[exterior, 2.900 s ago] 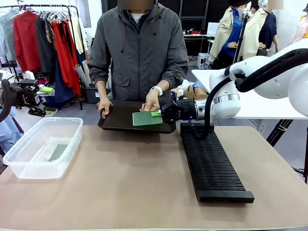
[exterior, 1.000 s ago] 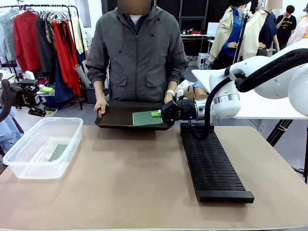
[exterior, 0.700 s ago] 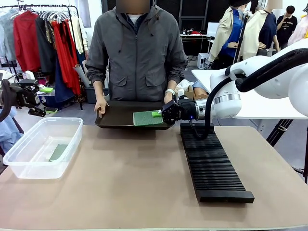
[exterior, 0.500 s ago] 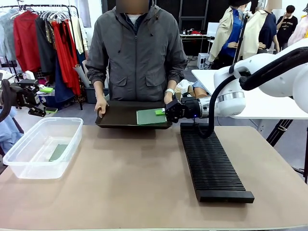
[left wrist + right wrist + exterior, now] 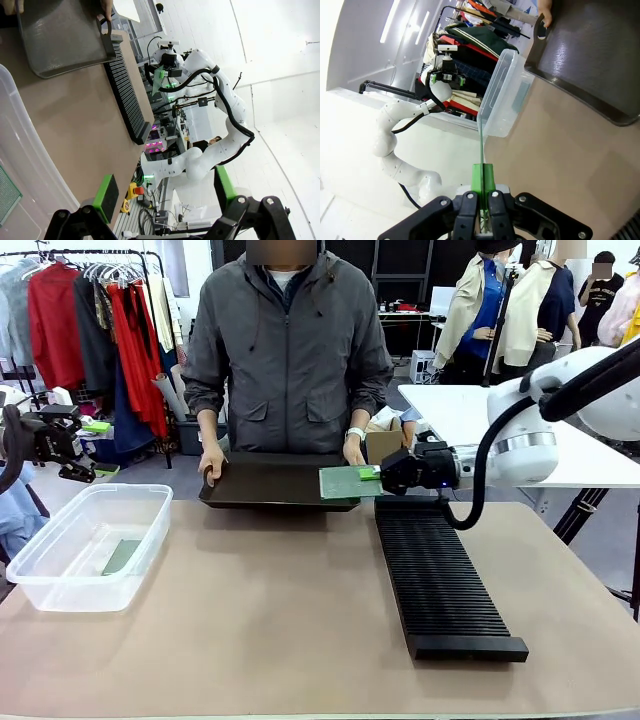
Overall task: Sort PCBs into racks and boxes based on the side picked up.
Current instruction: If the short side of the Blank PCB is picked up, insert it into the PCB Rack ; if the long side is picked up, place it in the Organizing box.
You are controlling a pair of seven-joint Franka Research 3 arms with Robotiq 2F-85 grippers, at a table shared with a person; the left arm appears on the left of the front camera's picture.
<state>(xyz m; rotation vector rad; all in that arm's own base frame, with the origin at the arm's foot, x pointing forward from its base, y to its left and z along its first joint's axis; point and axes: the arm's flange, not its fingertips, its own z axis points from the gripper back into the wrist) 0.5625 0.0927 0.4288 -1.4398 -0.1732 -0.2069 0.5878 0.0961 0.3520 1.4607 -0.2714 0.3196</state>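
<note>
My right gripper (image 5: 372, 474) is shut on the right edge of a green PCB (image 5: 347, 482), which hangs level just off the right end of the black tray (image 5: 260, 485) and above the far end of the black rack (image 5: 440, 575). In the right wrist view the PCB (image 5: 481, 142) shows edge-on between the shut green pads (image 5: 483, 181). A second PCB (image 5: 122, 556) lies in the clear box (image 5: 85, 545) at the left. My left gripper (image 5: 95, 448) hangs open off the table's left side, its green pads (image 5: 106, 195) wide apart with nothing between them.
A person at the far side holds the tray with both hands (image 5: 354, 451). The left wrist view takes in the tray (image 5: 60, 40), the rack (image 5: 125, 92) and the box wall (image 5: 30, 150). Bare table lies between box and rack.
My right gripper has lifted the PCB off the tray and carried it rightward to the rack's far end. The person's hand left the board and now grips the tray. The left arm stayed still.
</note>
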